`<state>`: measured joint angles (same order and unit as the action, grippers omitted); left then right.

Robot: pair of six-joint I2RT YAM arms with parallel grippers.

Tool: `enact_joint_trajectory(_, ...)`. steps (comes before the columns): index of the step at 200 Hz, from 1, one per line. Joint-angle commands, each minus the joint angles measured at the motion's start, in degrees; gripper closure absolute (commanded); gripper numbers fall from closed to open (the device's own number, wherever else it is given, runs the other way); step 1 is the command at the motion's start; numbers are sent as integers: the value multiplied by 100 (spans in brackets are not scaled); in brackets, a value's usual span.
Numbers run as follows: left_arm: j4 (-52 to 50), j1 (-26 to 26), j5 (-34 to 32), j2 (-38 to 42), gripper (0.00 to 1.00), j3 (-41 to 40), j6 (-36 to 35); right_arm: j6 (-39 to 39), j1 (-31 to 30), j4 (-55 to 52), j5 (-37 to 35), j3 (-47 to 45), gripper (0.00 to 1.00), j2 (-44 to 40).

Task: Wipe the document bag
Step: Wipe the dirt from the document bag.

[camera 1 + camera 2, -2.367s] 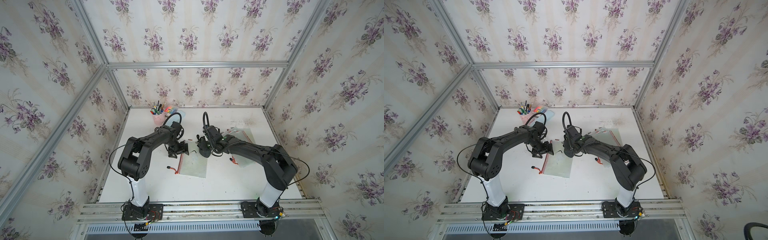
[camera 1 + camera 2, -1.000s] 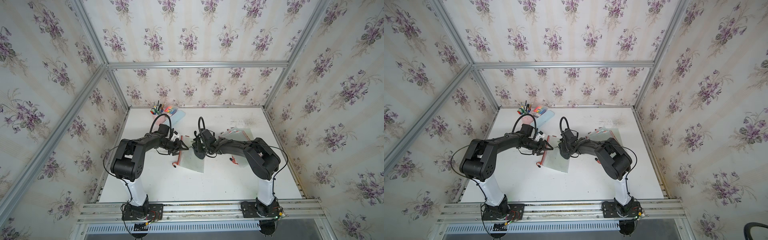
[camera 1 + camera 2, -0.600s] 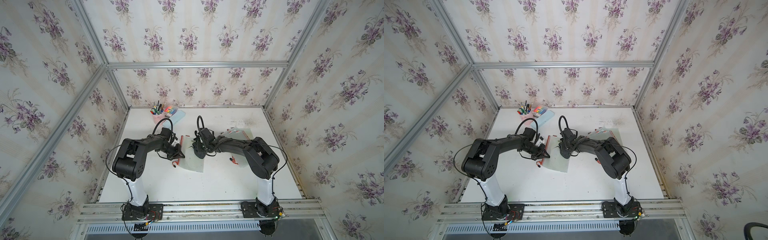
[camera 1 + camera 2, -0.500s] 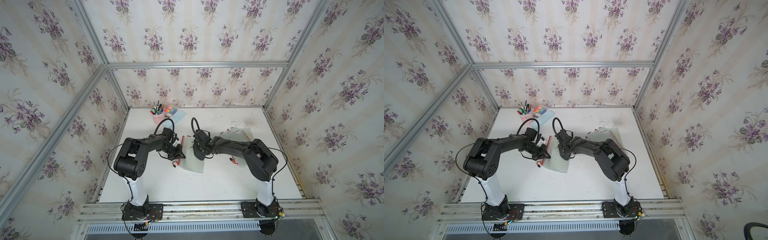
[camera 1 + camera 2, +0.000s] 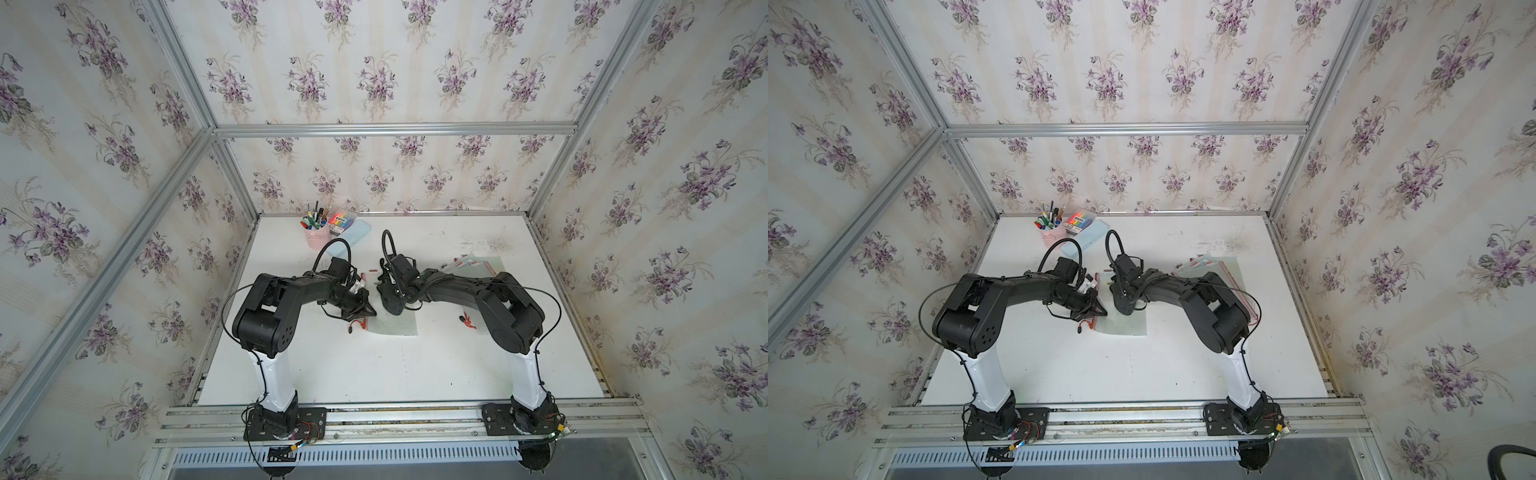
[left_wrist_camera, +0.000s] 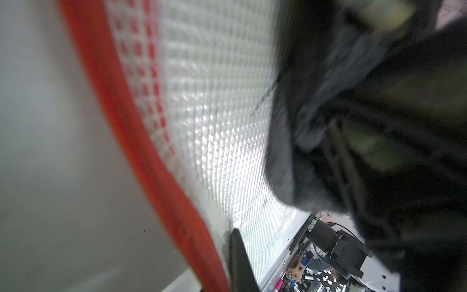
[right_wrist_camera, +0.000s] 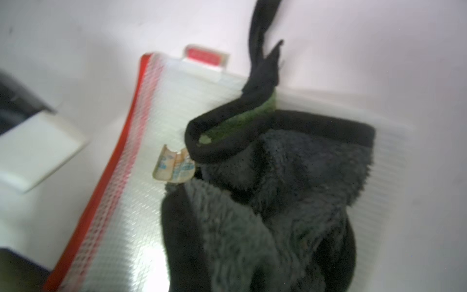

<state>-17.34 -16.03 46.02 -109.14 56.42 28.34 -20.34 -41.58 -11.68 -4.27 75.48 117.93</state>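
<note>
White bench (image 5: 374,365) inside a floral-papered booth carries the document bag (image 5: 401,326), a clear mesh pouch with a red zipper edge, lying near the middle between both arms. On it rests a dark grey cloth (image 7: 278,202), clamped in the right gripper (image 5: 391,296). The left gripper (image 5: 371,311) is closed, its tip at the bag's red edge. A pink pen cup (image 5: 314,237) stands in the far left corner.
</note>
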Motion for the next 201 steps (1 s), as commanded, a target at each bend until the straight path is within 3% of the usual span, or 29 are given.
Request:
enact_joint_trajectory(1,-76,-46,-331,-78,100,-140,290,226,78,-880,-600,-51,74,-47)
enact_joint_trajectory(46,91,-181,-265,-313,100,42,418,505,-990,-1203,-33,1050,73,442)
enact_joint_trajectory(114,212,-198,-293,-257,100,-65,470,171,427,-1091,-592,391,73,431)
enact_joint_trajectory(130,231,-199,-297,-265,100,-95,471,210,306,-1118,-499,557,73,426)
enact_joint_trajectory(173,213,-199,-321,-300,100,-45,427,311,-762,-1151,49,1207,72,679)
enact_joint_trajectory(201,240,-200,-352,-214,100,-75,436,240,-363,-1309,-264,1030,71,803)
